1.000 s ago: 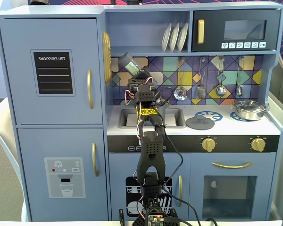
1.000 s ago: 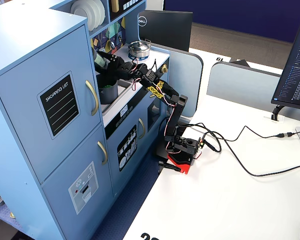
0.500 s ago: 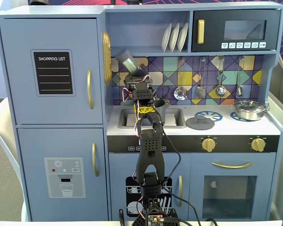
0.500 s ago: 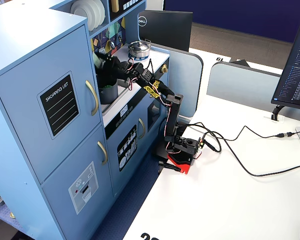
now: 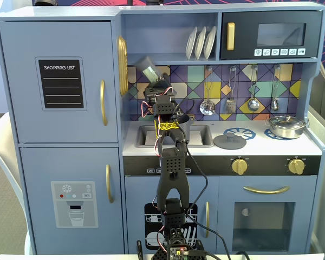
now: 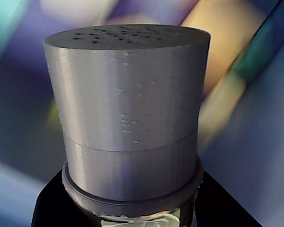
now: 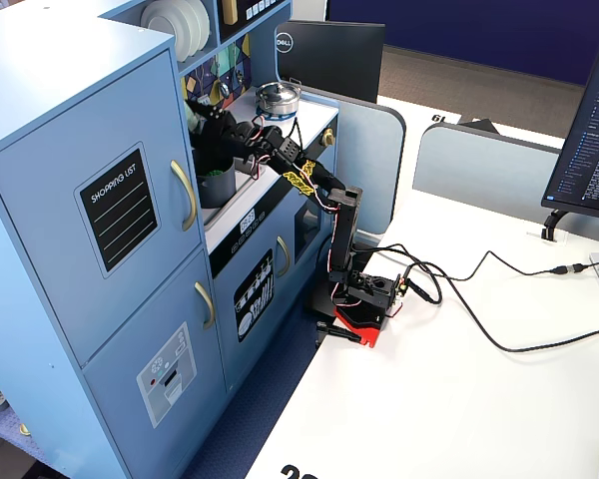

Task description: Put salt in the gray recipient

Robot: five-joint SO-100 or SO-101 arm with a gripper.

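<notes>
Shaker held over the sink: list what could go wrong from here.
1. The shaker is tilted high above the pot, which the arm partly hides; salt may land in the sink instead.
2. The wrist view shows only its lower end seated in the gripper; further tipping might let it slip.
3. The arm's loose wires hang near the pot and could snag.

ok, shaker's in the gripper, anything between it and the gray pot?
Nothing visible. The salt shaker is held tilted above the sink, and the gray pot sits open-topped just below, partly hidden by the arm. The lid lies aside on the counter.
</notes>
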